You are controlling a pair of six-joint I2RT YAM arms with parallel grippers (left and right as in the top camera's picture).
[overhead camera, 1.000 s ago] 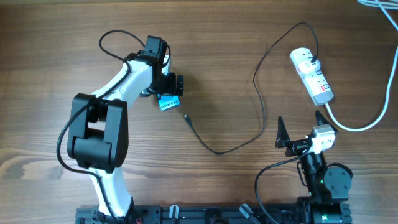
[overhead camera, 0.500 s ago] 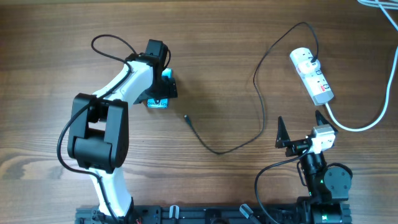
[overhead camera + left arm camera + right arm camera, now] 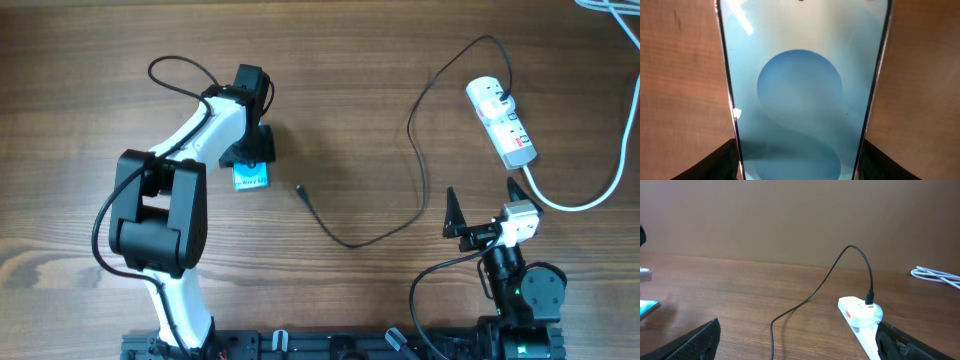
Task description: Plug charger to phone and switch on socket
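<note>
Phone slid farther from socket with left gripper, jaws partly open against its long edges, charger trailing from socket toward it, right gripper near socket, spread wide, empty

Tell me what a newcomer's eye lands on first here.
The turquoise phone fills the left wrist view, with the left gripper setting its dark fingers against both of the phone's edges. From overhead, the black charger snakes across the wooden table from the white socket at upper right, its loose tip lying just right of the phone.
</note>
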